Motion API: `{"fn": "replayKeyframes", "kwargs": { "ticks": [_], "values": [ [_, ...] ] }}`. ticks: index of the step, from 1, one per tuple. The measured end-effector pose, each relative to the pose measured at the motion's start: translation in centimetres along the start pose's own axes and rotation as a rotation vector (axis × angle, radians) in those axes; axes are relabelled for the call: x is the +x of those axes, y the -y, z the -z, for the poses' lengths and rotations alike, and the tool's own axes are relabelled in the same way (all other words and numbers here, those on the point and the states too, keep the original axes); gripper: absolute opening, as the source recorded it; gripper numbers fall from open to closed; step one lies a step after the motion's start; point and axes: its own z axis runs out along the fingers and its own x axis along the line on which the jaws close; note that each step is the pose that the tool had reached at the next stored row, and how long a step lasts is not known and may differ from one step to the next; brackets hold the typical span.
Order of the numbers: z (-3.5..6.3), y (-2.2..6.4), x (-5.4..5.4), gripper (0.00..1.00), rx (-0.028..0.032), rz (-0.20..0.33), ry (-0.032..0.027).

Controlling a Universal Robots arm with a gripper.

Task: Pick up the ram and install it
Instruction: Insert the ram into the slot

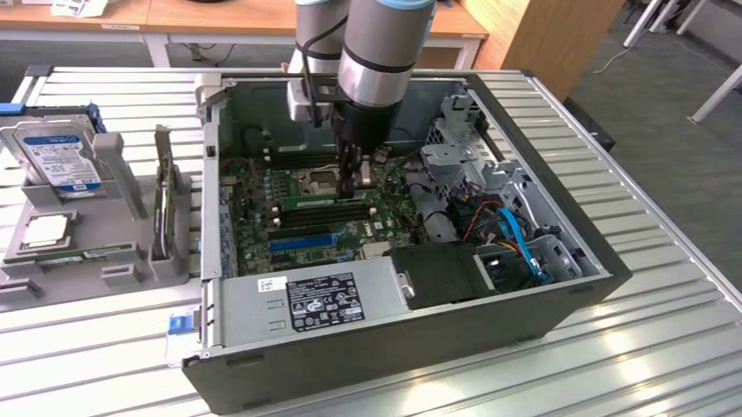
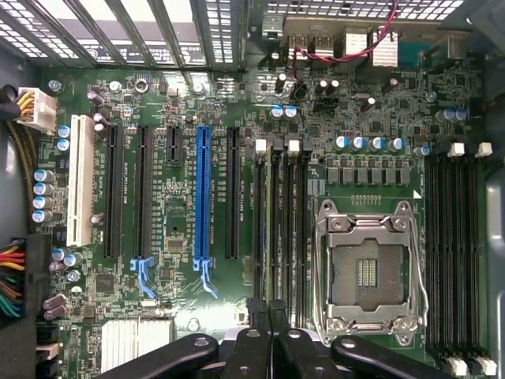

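Standing on edge in a slot of the motherboard (image 2: 237, 276), the ram (image 2: 275, 229) is a long, thin green stick beside the processor socket (image 2: 367, 272). Walls of the case (image 1: 406, 347) ring the board, which lies open from above. The gripper (image 2: 268, 309) hangs over the ram's near end with its fingers pressed together, pinching nothing.

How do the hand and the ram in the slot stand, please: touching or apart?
Cannot tell. In the wrist view the shut hand overlaps the ram at its end, but no contact or gap shows plainly.
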Motion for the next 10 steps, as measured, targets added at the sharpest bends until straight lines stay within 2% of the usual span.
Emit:
{"fn": "replayKeyframes", "kwargs": {
  "ticks": [6, 10],
  "values": [
    [-0.02, -0.02, 0.0, 0.11, 0.0003, 0.001, -0.0001],
    [-0.03, -0.05, -0.01, 0.11, 0.0072, 0.001, 0.0008]
  ]
}}
